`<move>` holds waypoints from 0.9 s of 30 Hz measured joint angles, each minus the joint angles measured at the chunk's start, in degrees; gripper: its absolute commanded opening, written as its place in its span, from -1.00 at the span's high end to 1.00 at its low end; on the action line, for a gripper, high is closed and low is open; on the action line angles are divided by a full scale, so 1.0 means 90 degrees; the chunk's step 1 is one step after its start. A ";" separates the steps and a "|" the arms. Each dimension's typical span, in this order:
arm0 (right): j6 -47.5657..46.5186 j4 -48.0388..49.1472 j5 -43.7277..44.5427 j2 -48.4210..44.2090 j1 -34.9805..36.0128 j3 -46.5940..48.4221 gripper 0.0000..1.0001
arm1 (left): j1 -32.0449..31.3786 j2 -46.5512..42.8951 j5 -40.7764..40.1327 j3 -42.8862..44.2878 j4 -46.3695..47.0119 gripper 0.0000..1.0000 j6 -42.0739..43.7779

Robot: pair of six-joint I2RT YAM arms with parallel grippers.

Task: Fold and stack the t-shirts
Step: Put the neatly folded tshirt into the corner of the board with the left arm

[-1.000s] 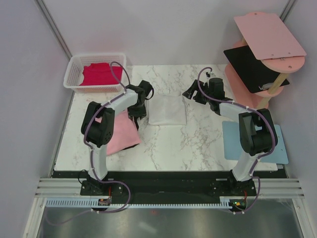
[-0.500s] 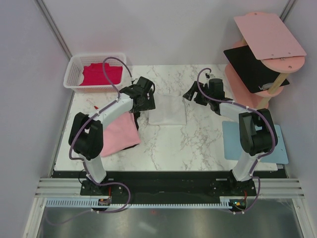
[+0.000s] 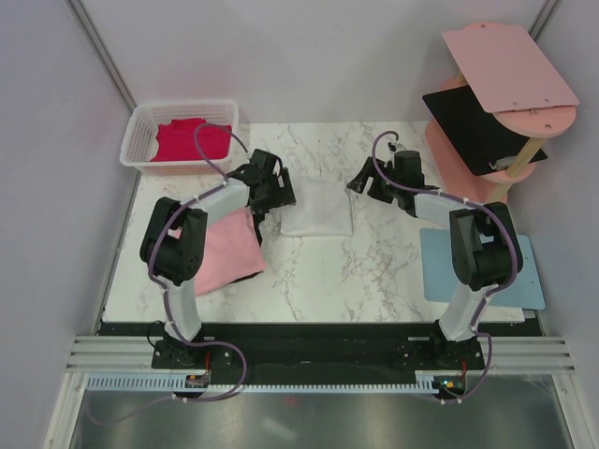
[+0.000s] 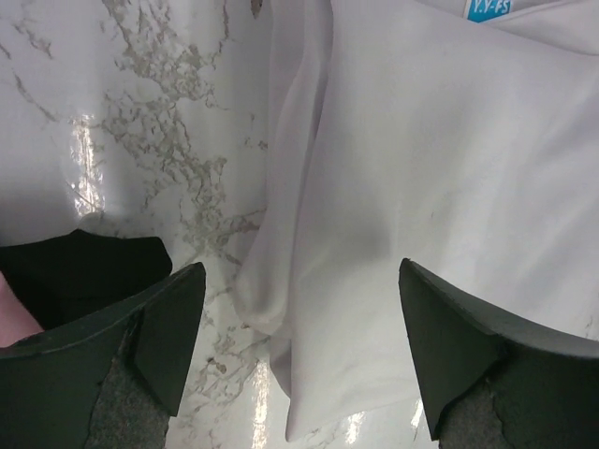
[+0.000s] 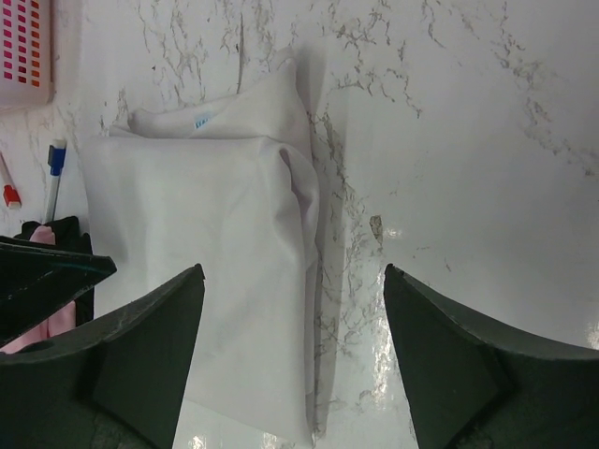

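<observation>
A folded white t-shirt (image 3: 316, 208) lies flat mid-table. My left gripper (image 3: 274, 198) is open, low over its left edge; in the left wrist view the gripper (image 4: 299, 323) straddles the shirt's (image 4: 421, 168) folded edge. My right gripper (image 3: 361, 182) is open beside its right edge; in the right wrist view the gripper (image 5: 293, 309) spans that edge of the shirt (image 5: 187, 234). A light pink shirt (image 3: 229, 248) lies at the left with black cloth (image 4: 75, 271) showing beneath it. A magenta-red shirt (image 3: 187, 140) sits in the basket.
A white basket (image 3: 136, 140) stands at the back left. A pink shelf stand (image 3: 505, 65) with a flat black sheet (image 3: 473, 126) is at the back right. A light-blue mat (image 3: 482, 267) lies at the right. Two markers (image 5: 51, 178) lie near the basket.
My left gripper has moved right from beside the pink shirt to the white shirt's left edge, and its elbow has swung. The right arm has barely moved.
</observation>
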 measured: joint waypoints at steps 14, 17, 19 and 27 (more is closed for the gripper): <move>-0.0080 -0.0155 0.0092 0.0056 -0.0151 0.0002 -0.96 | 0.0078 0.0930 0.1086 0.0294 0.0933 0.96 0.0000; -0.0112 -0.0172 0.0119 0.0056 -0.0170 0.0002 -0.96 | 0.0085 0.0984 0.1248 0.0321 0.1022 0.96 0.0012; -0.0114 -0.0192 0.0129 0.0056 -0.0182 0.0002 -0.96 | 0.0085 0.0984 0.1290 0.0318 0.1039 0.96 0.0012; -0.0114 -0.0304 0.0138 0.0056 -0.0219 0.0002 -0.96 | 0.0085 0.0328 0.1190 0.0121 0.0442 0.96 0.0015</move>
